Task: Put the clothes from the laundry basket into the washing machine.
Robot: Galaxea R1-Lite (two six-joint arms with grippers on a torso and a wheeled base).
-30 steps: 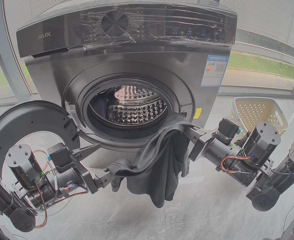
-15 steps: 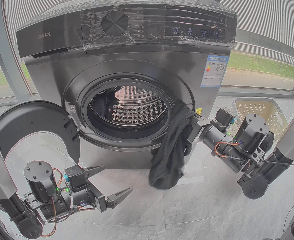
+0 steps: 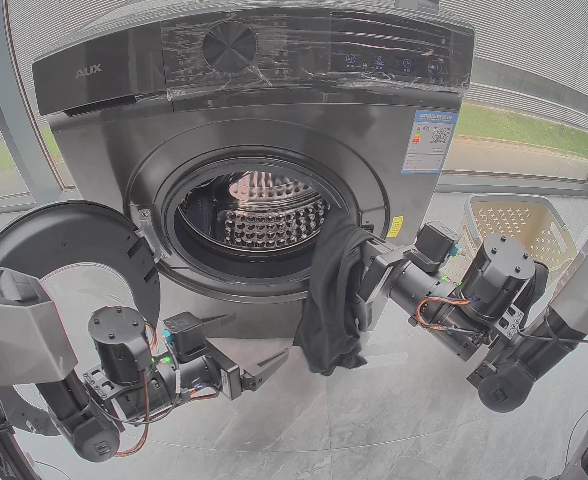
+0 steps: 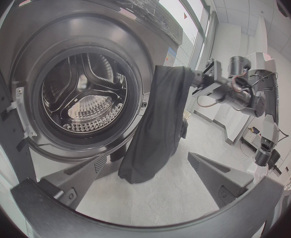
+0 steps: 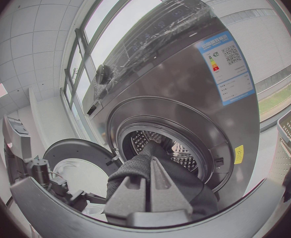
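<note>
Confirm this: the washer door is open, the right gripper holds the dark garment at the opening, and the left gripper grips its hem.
Wrong on the left gripper: it is open and empty, clear of the garment, as the head view shows. The rest stands: door open, right gripper holding the garment at the opening.

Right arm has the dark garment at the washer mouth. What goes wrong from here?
Most of the dark garment hangs below the drum opening; pushed in now, its tail may stay outside.
Only the right gripper holds it; the open left gripper sits low and apart, so a slip drops it on the floor.
</note>
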